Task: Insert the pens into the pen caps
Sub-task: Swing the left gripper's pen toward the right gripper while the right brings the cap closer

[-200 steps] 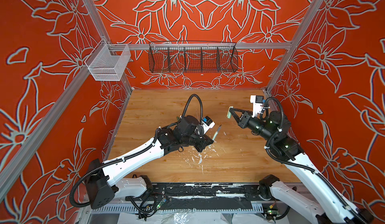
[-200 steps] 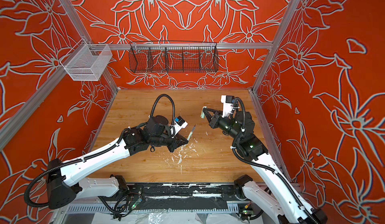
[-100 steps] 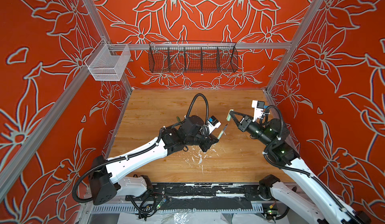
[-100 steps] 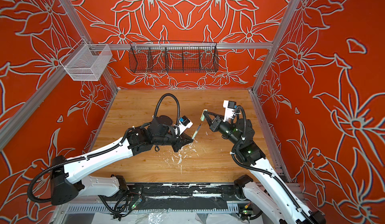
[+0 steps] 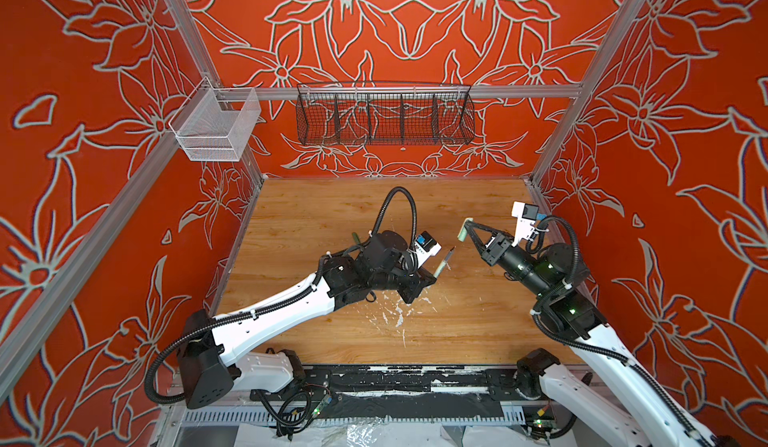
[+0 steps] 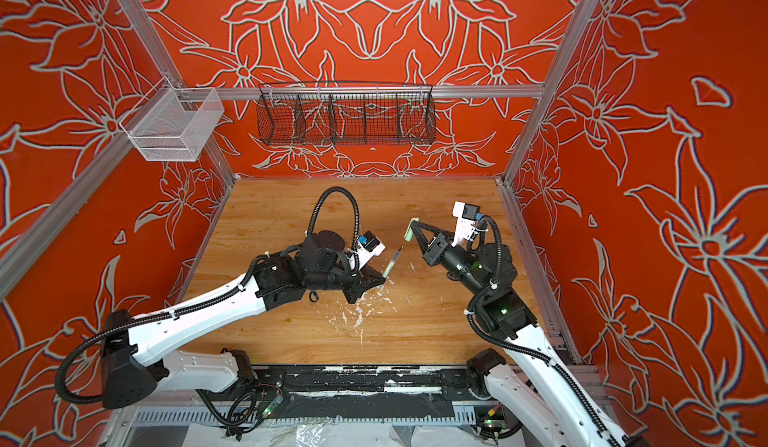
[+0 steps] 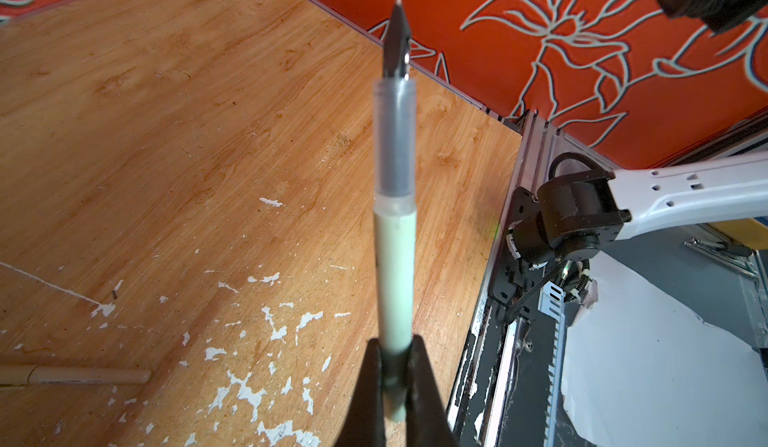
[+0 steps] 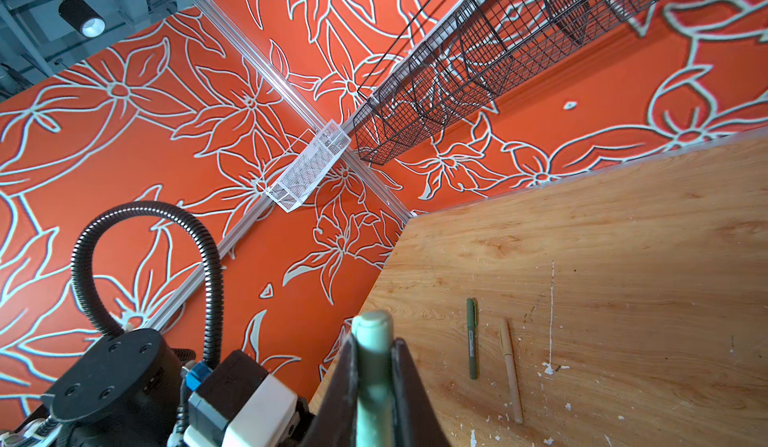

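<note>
My left gripper [image 5: 433,275] [image 6: 381,278] [image 7: 395,355] is shut on the lower end of the pale green pen [image 5: 444,263] [image 6: 392,263] [image 7: 395,237]. The pen's dark pointed tip slants up toward the right arm. My right gripper [image 5: 465,229] [image 6: 414,230] [image 8: 374,355] is shut on the pale green pen cap [image 5: 461,231] [image 6: 409,230] [image 8: 371,332]. A short gap separates the pen tip from the cap. A dark green pen [image 8: 471,337] [image 5: 356,236] and a tan pen [image 8: 510,370] [image 7: 75,376] lie on the wood behind the left arm.
White paint flecks [image 5: 397,312] spot the wooden table [image 5: 332,212] near its front. A black wire basket [image 5: 384,114] hangs on the back wall and a white mesh basket [image 5: 214,127] on the left rail. Red walls close in on three sides.
My left gripper has carried the pale green pen to the right, bringing its tip close under the cap. The right gripper has shifted slightly with the cap.
</note>
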Controlling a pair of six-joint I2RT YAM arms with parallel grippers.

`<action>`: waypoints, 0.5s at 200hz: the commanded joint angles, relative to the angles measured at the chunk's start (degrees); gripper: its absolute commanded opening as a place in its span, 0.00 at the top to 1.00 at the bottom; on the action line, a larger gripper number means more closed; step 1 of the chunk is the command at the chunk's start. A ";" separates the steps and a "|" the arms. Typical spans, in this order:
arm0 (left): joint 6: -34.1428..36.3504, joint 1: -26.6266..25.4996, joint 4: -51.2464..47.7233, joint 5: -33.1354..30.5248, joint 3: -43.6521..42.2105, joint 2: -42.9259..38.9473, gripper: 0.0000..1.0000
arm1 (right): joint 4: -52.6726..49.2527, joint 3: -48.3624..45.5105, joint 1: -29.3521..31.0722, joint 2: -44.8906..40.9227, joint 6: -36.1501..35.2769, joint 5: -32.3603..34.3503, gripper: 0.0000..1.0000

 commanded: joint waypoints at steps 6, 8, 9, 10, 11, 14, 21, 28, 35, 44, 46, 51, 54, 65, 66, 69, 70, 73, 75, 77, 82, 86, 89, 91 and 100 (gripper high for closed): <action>0.71 -0.53 0.99 -0.18 1.23 -0.83 1.00 | 1.16 0.40 -0.31 -0.41 1.45 -0.51 1.00; 0.71 -0.53 1.04 -0.07 1.27 -0.78 1.00 | 1.38 0.26 -0.30 -0.47 1.60 -0.44 1.00; 0.71 -0.53 1.05 -0.06 1.29 -0.81 1.00 | 1.53 0.09 -0.30 -0.51 1.65 -0.34 1.00; 0.71 -0.53 1.01 0.00 1.30 -0.82 1.00 | 1.66 -0.04 -0.30 -0.53 1.76 -0.34 1.00; 0.71 -0.57 0.99 0.02 1.31 -0.78 1.00 | 1.80 -0.11 -0.30 -0.58 1.87 -0.25 1.00; 0.71 -0.61 1.00 -0.09 1.27 -0.77 1.00 | 2.31 -0.39 -0.30 -0.74 2.14 -0.18 1.00; 0.63 -0.62 1.14 -0.15 1.24 -0.78 1.00 | 2.97 -1.23 -0.34 -1.05 2.46 0.09 1.00; 0.62 -0.61 1.28 -0.21 1.14 -0.85 1.00 | 2.85 -1.52 -0.35 -1.28 2.41 0.41 1.00; 0.71 -0.64 1.32 -0.19 1.06 -0.98 1.00 | 2.68 -1.66 -0.30 -1.50 2.32 0.55 1.00; 0.71 -0.70 1.26 -0.14 1.14 -0.91 1.00 | 2.68 -1.79 -0.32 -1.51 2.38 0.55 1.00; 0.71 -0.70 1.28 -0.13 1.14 -0.85 1.00 | 2.70 -1.87 -0.31 -1.51 2.33 0.55 1.00; 0.79 -0.70 1.32 0.00 1.14 -0.78 1.00 | 2.93 -2.07 -0.34 -1.42 2.47 0.55 1.00; 0.80 -0.70 1.23 0.04 1.22 -0.76 1.00 | 3.15 -2.17 -0.31 -1.36 2.62 0.55 1.00; 0.80 -0.79 1.06 -0.04 1.40 -0.74 1.00 | 3.74 -2.49 -0.36 -1.12 2.87 0.38 1.00; 0.80 -0.79 1.06 -0.04 1.40 -0.70 1.00 | 3.77 -2.52 -0.37 -1.14 2.86 0.33 1.00; 0.86 -0.79 1.06 0.07 1.45 -0.70 1.00 | 3.91 -2.62 -0.31 -1.05 2.87 0.36 1.00; 0.88 -0.79 1.01 0.10 1.47 -0.68 1.00 | 3.99 -2.63 -0.31 -1.06 2.90 0.37 1.00; 0.95 -0.84 1.03 0.02 1.48 -0.73 1.00 | 4.10 -2.63 -0.30 -1.03 3.01 0.44 1.00; 0.90 -0.83 1.05 -0.02 1.49 -0.70 1.00 | 4.14 -2.68 -0.30 -0.93 3.02 0.45 1.00; 0.93 -0.87 1.05 -0.01 1.42 -0.73 1.00 | 4.21 -2.75 -0.30 -0.97 2.96 0.50 1.00; 0.89 -0.88 1.28 -0.04 1.36 -0.73 1.00 | 4.31 -2.82 -0.30 -0.90 2.86 0.59 1.00; 0.89 -0.88 1.35 0.07 1.32 -0.78 1.00 | 4.47 -2.89 -0.30 -0.85 2.76 0.63 1.00; 0.96 -0.88 1.40 0.10 1.32 -0.82 1.00 | 4.62 -2.98 -0.31 -0.81 2.80 0.71 1.00; 0.97 -0.88 1.38 0.06 1.32 -0.83 1.00 | 4.73 -2.98 -0.35 -0.72 2.81 0.72 1.00; 0.97 -0.95 1.32 0.05 1.40 -0.83 1.00 | 4.98 -3.03 -0.30 -0.54 2.82 0.81 1.00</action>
